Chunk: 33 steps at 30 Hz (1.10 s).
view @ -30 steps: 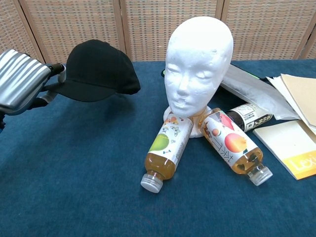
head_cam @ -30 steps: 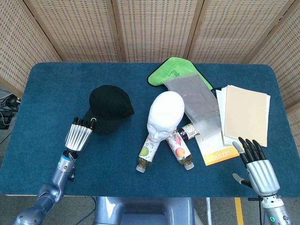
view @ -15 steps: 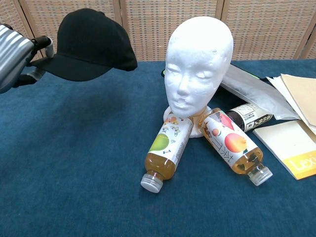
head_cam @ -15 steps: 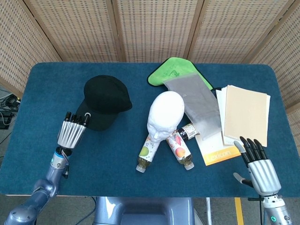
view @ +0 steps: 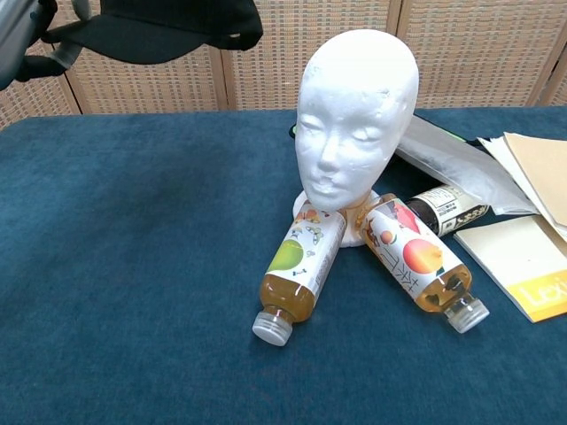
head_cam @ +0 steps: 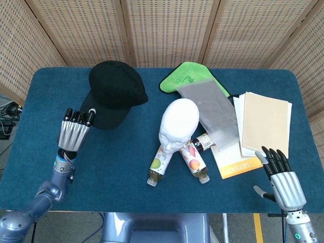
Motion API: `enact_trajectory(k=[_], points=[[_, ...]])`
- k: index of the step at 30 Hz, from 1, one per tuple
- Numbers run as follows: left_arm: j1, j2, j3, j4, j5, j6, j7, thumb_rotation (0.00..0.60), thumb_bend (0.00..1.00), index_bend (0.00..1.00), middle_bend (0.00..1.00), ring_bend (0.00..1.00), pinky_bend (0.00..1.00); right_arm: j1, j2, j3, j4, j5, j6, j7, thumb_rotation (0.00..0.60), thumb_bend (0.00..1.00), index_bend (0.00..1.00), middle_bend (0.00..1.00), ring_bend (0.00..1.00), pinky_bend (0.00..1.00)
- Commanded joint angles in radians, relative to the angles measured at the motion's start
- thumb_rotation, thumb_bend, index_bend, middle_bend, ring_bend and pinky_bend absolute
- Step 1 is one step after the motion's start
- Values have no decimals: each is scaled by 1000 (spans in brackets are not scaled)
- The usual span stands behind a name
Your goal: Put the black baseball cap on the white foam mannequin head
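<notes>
My left hand point(head_cam: 74, 132) pinches the cap point(head_cam: 116, 92) by its brim, aloft left of the head point(head_cam: 178, 124) (right hand point(head_cam: 283, 183) spread, idle).

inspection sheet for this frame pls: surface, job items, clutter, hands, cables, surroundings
Surface: blue table, flat, no spills seen.
Job items: black cap lifted clear of the table, held by its brim; foam head upright at centre, bare.
Clutter: three bottles lying at the head's base; green pouch, grey bag, papers and a booklet to its right.
Hands: left robot hand grips the cap brim; right robot hand open, holding nothing, at the near right edge.
Cables: some on the floor, far left.
Surroundings: woven screen panels behind.
</notes>
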Motion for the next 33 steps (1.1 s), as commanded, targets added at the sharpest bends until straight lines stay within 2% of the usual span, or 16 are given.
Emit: enact_trajectory(k=[1, 8, 14, 22, 33], points=[[-52, 44, -32, -90, 4, -6, 57, 600, 590, 853, 915, 838, 686, 1, 2, 1, 1, 4, -2, 7, 600, 50, 85, 0, 0, 0], [-129, 115, -76, -301, 20, -59, 189, 600, 590, 852, 915, 838, 686, 1, 8, 7, 3, 18, -4, 33, 600, 49, 85, 0, 0, 0], [-187, 123, -103, -404, 38, -108, 265, 600, 590, 852, 915, 838, 686, 1, 18, 16, 6, 35, -3, 67, 600, 50, 85, 0, 0, 0], [-249, 73, -123, -467, 58, -169, 358, 600, 590, 852, 915, 838, 686, 2, 29, 21, 11, 52, -8, 111, 600, 50, 85, 0, 0, 0], [-283, 2, -97, -511, 97, -226, 471, 600, 590, 852, 915, 838, 686, 0, 40, 22, 10, 46, 2, 141, 600, 50, 85, 0, 0, 0]])
